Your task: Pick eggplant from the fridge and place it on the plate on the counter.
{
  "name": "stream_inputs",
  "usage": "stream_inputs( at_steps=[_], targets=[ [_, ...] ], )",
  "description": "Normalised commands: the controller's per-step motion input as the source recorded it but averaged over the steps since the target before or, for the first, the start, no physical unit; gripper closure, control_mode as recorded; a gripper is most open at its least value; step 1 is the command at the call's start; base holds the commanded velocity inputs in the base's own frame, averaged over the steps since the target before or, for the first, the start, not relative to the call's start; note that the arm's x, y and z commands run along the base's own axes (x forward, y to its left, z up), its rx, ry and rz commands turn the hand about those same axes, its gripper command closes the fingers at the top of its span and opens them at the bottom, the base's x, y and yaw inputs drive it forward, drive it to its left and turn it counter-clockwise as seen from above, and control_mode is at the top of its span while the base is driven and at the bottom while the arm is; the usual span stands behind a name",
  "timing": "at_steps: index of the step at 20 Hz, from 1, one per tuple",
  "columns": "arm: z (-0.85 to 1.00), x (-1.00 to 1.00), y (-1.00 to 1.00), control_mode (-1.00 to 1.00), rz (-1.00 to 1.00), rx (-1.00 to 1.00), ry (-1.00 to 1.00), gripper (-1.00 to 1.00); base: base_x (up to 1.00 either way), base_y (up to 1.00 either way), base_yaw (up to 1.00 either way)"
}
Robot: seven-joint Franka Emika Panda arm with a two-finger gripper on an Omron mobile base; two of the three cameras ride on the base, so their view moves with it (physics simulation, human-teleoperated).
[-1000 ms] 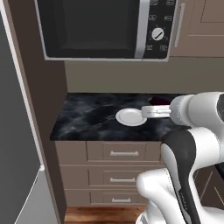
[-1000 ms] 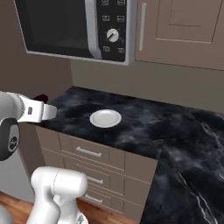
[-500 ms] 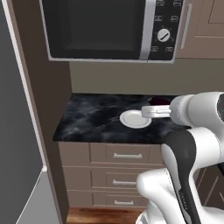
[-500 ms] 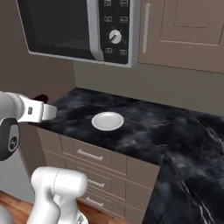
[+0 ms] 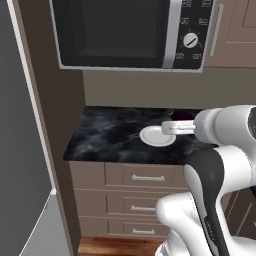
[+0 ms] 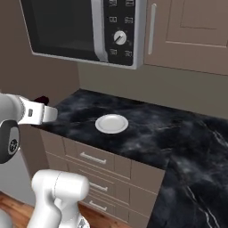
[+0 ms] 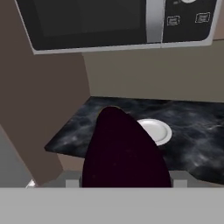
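In the left base view, the whole scene has slid since a second ago: the microwave (image 5: 135,32) and counter (image 5: 110,137) sit slightly farther right, so our base has shifted slightly sideways, not the things. The plate (image 5: 157,136) lies bare on the counter, just beside the arm's forward end.

In the right base view, the plate (image 6: 111,123) is likewise farther right than before. A dark tip of the eggplant (image 6: 41,99) peeks past the wrist, short of the counter's edge.

In the hand view, the tool (image 7: 124,177) is clamped on the eggplant (image 7: 124,153), with the plate (image 7: 158,130) just beyond it. We judge carrying nearly done; reaching over and releasing remains.
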Motion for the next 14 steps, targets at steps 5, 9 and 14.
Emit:
stream_inputs(
  at_steps=[5, 9, 14],
  targets=[
    [0.00, 0.00, 0.00, 1.00, 0.00, 0.00, 0.00, 1.00, 0.50, -0.16, 0.10],
    [0.00, 0.00, 0.00, 1.00, 0.00, 0.00, 0.00, 1.00, 0.52, -0.07, 0.05],
    [0.00, 0.00, 0.00, 1.00, 0.00, 0.00, 0.00, 1.00, 0.45, 0.00, 0.00]
  ],
)
